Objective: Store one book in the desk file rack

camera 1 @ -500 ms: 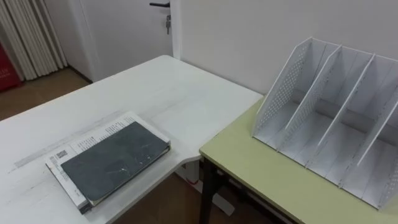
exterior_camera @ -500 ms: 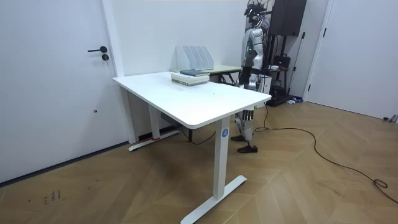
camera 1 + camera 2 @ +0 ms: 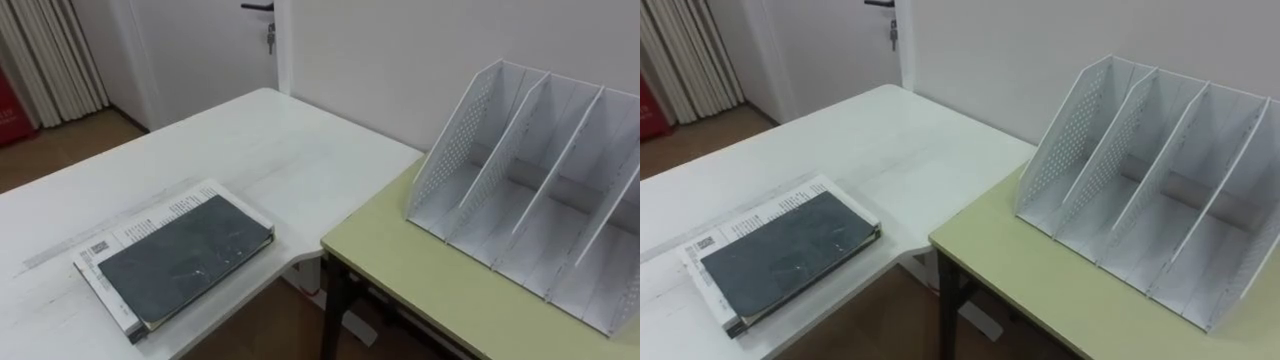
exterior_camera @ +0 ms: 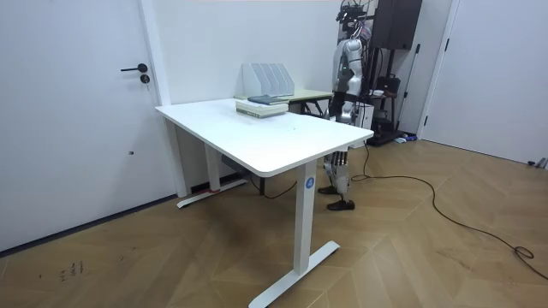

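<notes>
lying flat near the front edge of the white table [image 3: 280, 150], the dark grey book [image 3: 180, 262] rests on a larger white printed book [image 3: 150, 213], well apart from the white file rack [image 3: 530, 200]. that rack stands upright on the green desk [image 3: 400, 270] just beside the table, its slots empty. in the room view the robot stands to the right of the green desk, and whether its hands [image 4: 336, 102] are spread or closed cannot be told.

Perforated white metal rack [image 3: 530, 190]; matt dk book cover [image 3: 180, 258]
</notes>
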Tool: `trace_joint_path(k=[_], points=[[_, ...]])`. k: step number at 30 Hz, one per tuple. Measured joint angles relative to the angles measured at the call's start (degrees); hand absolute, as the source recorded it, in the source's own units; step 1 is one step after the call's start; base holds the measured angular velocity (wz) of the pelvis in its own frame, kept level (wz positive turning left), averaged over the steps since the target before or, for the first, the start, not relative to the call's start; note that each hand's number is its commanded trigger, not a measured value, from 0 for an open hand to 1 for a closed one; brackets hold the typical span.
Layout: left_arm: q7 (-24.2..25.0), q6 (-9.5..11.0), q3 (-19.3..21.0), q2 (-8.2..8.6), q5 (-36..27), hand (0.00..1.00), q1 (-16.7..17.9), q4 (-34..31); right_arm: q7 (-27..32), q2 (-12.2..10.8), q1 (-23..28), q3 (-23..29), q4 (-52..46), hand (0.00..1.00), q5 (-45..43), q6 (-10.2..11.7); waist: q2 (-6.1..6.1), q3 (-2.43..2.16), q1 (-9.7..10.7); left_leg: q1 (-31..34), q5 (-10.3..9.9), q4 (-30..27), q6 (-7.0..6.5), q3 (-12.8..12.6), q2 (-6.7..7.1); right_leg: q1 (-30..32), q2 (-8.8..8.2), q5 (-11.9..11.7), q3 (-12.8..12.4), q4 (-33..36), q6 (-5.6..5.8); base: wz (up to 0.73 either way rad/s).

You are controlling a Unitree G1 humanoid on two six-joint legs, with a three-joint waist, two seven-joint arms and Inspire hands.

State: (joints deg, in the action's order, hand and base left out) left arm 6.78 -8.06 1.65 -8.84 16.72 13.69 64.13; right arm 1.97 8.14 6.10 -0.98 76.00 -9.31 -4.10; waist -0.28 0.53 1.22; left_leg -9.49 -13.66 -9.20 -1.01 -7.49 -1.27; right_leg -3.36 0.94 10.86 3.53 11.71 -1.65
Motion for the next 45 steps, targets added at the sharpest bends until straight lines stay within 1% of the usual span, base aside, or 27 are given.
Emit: trace_joint_path(k=[3,4,5,6,8,9,11,12,14,16,17,18,19,22,24,26,27,29,32,34,36,37,38,39,40,41,45], points=[[-0.35,1.07,0.19,-0.1,2.14,0.0,-0.39,-2.1,0.08,0.11,0.06,0.0,-0.07,0.0,0.01,1.05,0.11,0.0,0.04,0.01,0.0,0.0,0.0,0.01,0.0,0.01,0.04,-0.01,0.0,-0.02,0.01,0.0],[-0.55,1.09,0.13,-0.38,4.3,0.0,-0.48,-3.92,0.25,0.15,-0.07,-0.08,-0.06,0.0,-0.03,1.27,0.12,0.0,0.1,0.2,0.0,-0.01,0.0,-0.1,0.02,0.25,0.06,-0.02,0.07,0.0,-0.02,0.03],[-0.9,1.23,0.17,-0.76,6.25,0.0,-0.59,-6.63,0.41,0.26,-0.48,-0.07,-0.05,0.0,-0.05,1.73,0.33,0.09,0.25,0.46,0.0,-0.01,0.0,-0.18,0.04,0.47,0.07,-0.12,0.32,-0.02,-0.07,0.05],[-1.22,1.48,0.22,-0.92,6.88,0.0,-0.74,-8.06,0.43,0.35,-0.63,-0.07,-0.07,0.0,-0.02,1.92,0.28,0.22,0.3,0.56,0.0,0.01,0.0,-0.18,0.05,0.5,0.1,-0.15,0.38,-0.05,-0.07,0.11],[-2.34,3.41,0.26,-1.1,8.74,0.0,-1.71,-13.37,0.66,0.71,-0.73,-0.06,-0.28,0.0,0.21,3.11,0.39,0.32,0.19,0.81,0.0,0.06,0.0,-0.21,0.03,0.52,0.11,-0.21,0.71,-0.11,-0.07,0.09],[-2.47,3.95,0.11,-1.08,8.88,0.0,-2.07,-14.23,0.76,0.74,-0.86,-0.08,-0.38,0.0,0.34,3.32,0.39,0.32,0.21,0.82,0.0,0.07,0.0,-0.21,0.03,0.51,0.1,-0.21,0.73,-0.14,-0.07,0.04],[-2.69,5.25,-1.37,-0.72,9.56,0.0,-3.63,-17.41,1.04,0.72,-1.28,-0.1,-1.18,0.0,0.36,4.55,0.6,0.2,0.67,0.89,0.0,0.06,0.01,-0.19,0.16,0.4,0.16,-0.37,1.3,-0.43,-0.06,0.06],[-2.7,5.53,-2.01,-0.67,10.13,0.0,-3.61,-18.82,1.04,0.73,-1.21,-0.09,-1.52,0.0,0.36,4.88,0.63,0.16,0.86,0.91,0.01,0.06,0.01,-0.2,0.17,0.39,0.15,-0.43,1.29,-0.54,-0.06,0.0],[-2.71,6.83,-4.05,-0.45,11.54,0.0,-3.32,-24.7,1.05,0.77,-0.95,-0.02,-2.84,0.0,0.33,5.8,0.52,0.0,1.37,1.04,0.02,0.02,0.02,-0.21,0.14,0.4,0.19,-0.83,1.33,-1.01,-0.06,0.0],[-2.72,7.72,-6.28,-0.49,13.37,0.0,-3.62,-26.98,1.05,0.98,-1.03,0.0,-2.81,0.0,0.38,6.11,0.74,-0.04,1.71,1.23,0.03,0.02,0.02,-0.2,0.18,0.47,0.22,-0.86,1.45,-1.09,-0.04,-0.02],[-2.72,8.3,-7.51,-0.49,14.28,0.0,-4.02,-27.12,1.1,1.06,-1.03,0.0,-2.8,0.0,0.4,6.22,0.89,-0.17,1.94,1.21,0.03,0.02,0.02,-0.19,0.21,0.33,0.22,-0.86,1.76,-1.07,-0.03,-0.05],[-2.72,8.34,-8.07,-0.48,14.79,0.0,-4.24,-27.22,1.17,1.05,-1.03,-0.05,-2.8,0.0,0.41,6.41,0.92,-0.19,2.17,1.21,0.03,0.02,0.02,-0.12,0.21,0.25,0.23,-0.87,1.65,-1.07,-0.03,-0.07],[-2.72,8.08,-9.19,-0.51,16.76,0.0,-4.31,-28.71,1.17,1.04,-1.04,-0.15,-2.85,0.0,0.4,6.69,0.84,-0.17,2.71,1.21,0.03,0.03,0.02,-0.07,0.17,0.24,0.25,-0.87,1.46,-1.06,-0.03,-0.04],[-2.72,8.19,-11.73,-0.69,22.54,0.0,-4.32,-34.97,1.14,0.8,-1.25,-0.12,-3.12,0.0,0.4,6.7,0.57,-0.08,3.39,1.19,0.03,0.18,0.02,-0.35,0.09,0.16,0.23,-0.91,1.25,-1.08,-0.05,0.0],[-2.72,8.35,-13.31,-1.07,24.45,0.0,-4.34,-38.55,1.0,0.73,-1.66,-0.16,-3.12,0.0,0.4,6.73,0.43,-0.06,3.89,1.0,0.03,0.48,0.02,-0.38,0.04,0.0,0.21,-0.91,1.19,-1.09,-0.05,0.0],[-2.72,8.44,-15.28,-1.46,27.3,0.0,-4.4,-42.79,0.93,0.7,-2.0,-0.16,-3.13,0.0,0.46,7.3,0.24,-0.02,4.65,0.99,0.03,0.49,0.02,-0.39,0.06,-0.06,0.22,-0.9,1.22,-1.14,-0.05,0.0],[-2.72,8.43,-15.78,-1.55,28.18,0.0,-4.4,-43.8,0.93,0.71,-2.11,-0.15,-3.11,0.0,0.41,7.3,0.24,-0.01,4.77,1.01,0.03,0.49,0.02,-0.4,0.08,-0.05,0.22,-0.9,1.2,-1.18,-0.05,0.0],[-2.72,8.46,-18.17,-2.33,30.62,0.0,-4.43,-47.83,0.98,0.67,-2.27,-0.16,-3.12,0.0,0.63,7.3,0.18,0.02,5.08,1.08,0.03,0.49,0.02,-0.32,0.11,-0.06,0.18,-0.9,1.22,-1.29,-0.05,0.0],[-2.75,8.64,-20.23,-2.88,33.26,0.0,-5.25,-50.03,1.01,0.74,-2.46,-0.91,-2.76,0.0,2.86,7.29,0.29,-0.01,5.1,1.03,0.03,0.46,0.02,-0.12,0.13,-0.34,0.17,-1.27,1.35,-2.29,0.03,0.03],[-3.13,8.93,-21.05,-3.63,34.71,0.0,-5.29,-51.66,0.99,0.86,-2.49,-1.77,-2.19,0.0,4.18,7.34,0.24,0.03,5.14,0.8,0.03,0.46,0.02,-0.05,0.1,-0.69,0.19,-1.28,1.43,-2.45,0.01,0.04],[-3.93,9.02,-21.18,-3.91,35.89,0.0,-5.29,-53.74,0.99,0.94,-2.52,-2.17,-2.01,0.0,4.69,7.53,0.31,0.01,5.26,0.89,0.03,0.43,0.02,-0.05,0.04,-0.73,0.21,-1.38,1.77,-2.7,0.0,0.02],[-4.1,9.1,-21.18,-4.14,37.03,0.0,-5.29,-56.71,1.0,0.99,-2.58,-2.15,-1.37,0.0,4.69,8.03,0.27,0.05,5.33,1.08,0.03,0.43,0.02,-0.05,0.04,-0.67,0.2,-1.45,1.9,-2.87,-0.01,0.06],[-5.09,9.5,-21.2,-4.4,37.74,0.0,-5.34,-59.66,0.97,1.06,-2.8,-2.2,-0.62,0.0,4.69,8.26,0.29,0.05,5.32,1.18,0.03,0.44,0.02,-0.06,0.03,-0.62,0.19,-1.47,2.0,-2.89,-0.01,0.06],[-5.95,9.87,-21.2,-4.49,37.93,0.0,-5.4,-60.8,0.97,1.08,-2.82,-2.23,-0.51,0.0,4.69,8.26,0.32,0.05,5.3,1.17,0.03,0.44,0.02,-0.06,0.02,-0.64,0.19,-1.46,2.01,-2.89,-0.01,0.0],[-7.87,10.61,-21.19,-4.58,37.97,0.0,-5.56,-62.38,0.96,1.12,-2.87,-2.26,-0.48,0.0,4.7,8.28,0.42,0.03,5.29,1.11,0.03,0.44,0.02,-0.04,-0.03,-0.73,0.2,-1.46,2.02,-2.9,-0.01,-0.03],[-9.68,11.05,-21.39,-4.64,38.0,0.0,-5.85,-63.27,0.99,1.15,-3.01,-2.27,-0.47,0.0,4.72,8.34,0.61,0.09,5.43,1.09,0.03,0.45,0.02,-0.03,-0.04,-0.8,0.2,-1.47,2.07,-2.93,0.0,0.0],[-13.08,11.82,-22.34,-5.37,38.03,0.0,-6.62,-64.86,1.05,1.22,-3.37,-2.92,-0.31,0.0,5.64,8.37,0.83,0.21,6.3,1.14,0.03,0.49,0.02,-0.02,-0.03,-0.76,0.2,-1.47,2.11,-2.96,0.0,0.0]])
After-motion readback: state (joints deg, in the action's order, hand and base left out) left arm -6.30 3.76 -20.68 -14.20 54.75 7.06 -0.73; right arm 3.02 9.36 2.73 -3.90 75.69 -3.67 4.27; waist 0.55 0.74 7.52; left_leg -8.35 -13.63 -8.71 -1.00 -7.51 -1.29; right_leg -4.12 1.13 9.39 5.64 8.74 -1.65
